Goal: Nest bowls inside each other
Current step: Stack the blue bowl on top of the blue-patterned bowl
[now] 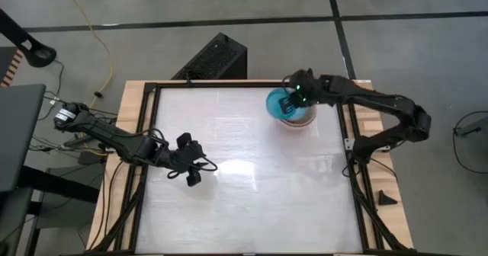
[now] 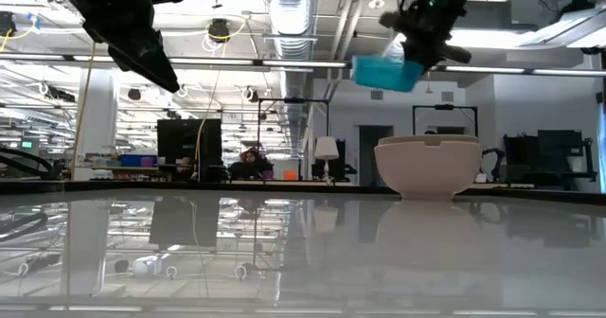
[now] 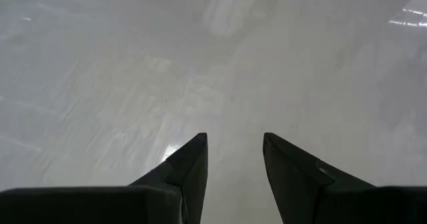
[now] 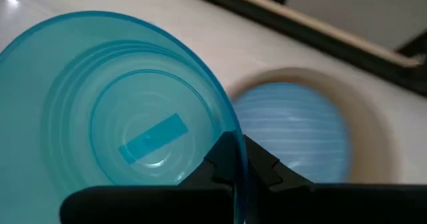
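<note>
While right pincer (image 4: 237, 159) clamps rim of teal bowl (image 4: 113, 111), bowl hangs above cream stack (image 2: 428, 165), light-blue bowl (image 4: 290, 141) inside. Looks light, stiff, slick; rim best hold. Left pincer (image 3: 233, 164) released, far from stack.

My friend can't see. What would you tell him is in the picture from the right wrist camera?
The right gripper pinches the rim of a teal bowl, held up in the air and filling most of the picture. Below it sits a cream bowl with a light-blue bowl nested inside, on a white table.
</note>
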Robot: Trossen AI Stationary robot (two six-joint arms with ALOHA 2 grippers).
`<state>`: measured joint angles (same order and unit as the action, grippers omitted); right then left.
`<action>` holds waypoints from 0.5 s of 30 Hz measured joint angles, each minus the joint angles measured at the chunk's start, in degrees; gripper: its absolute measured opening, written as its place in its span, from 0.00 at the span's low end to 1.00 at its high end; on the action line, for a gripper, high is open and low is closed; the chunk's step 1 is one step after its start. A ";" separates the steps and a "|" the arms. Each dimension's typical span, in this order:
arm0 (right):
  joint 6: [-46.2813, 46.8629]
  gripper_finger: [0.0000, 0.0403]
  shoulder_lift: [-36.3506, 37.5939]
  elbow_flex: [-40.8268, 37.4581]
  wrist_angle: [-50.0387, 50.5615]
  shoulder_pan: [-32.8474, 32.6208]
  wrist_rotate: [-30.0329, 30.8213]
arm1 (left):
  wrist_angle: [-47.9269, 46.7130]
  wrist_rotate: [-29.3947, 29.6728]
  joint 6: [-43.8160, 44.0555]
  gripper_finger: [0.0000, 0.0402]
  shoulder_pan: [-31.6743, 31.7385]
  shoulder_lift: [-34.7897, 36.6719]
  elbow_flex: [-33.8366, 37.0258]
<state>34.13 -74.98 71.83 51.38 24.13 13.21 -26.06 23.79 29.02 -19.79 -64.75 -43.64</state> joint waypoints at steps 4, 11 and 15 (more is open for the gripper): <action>-4.36 0.07 -1.88 0.00 3.29 6.74 -2.69 | -0.01 0.00 0.27 0.34 0.00 0.00 0.00; -10.02 0.07 -7.64 0.00 4.82 14.90 -9.19 | -0.02 0.09 2.34 0.34 0.00 0.00 0.00; -12.42 0.07 -10.51 0.00 5.02 17.98 -11.86 | -0.07 0.11 4.01 0.34 0.00 0.00 0.00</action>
<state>21.70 -85.49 71.83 56.41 42.11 1.35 -26.13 23.90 33.03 -19.79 -64.75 -43.64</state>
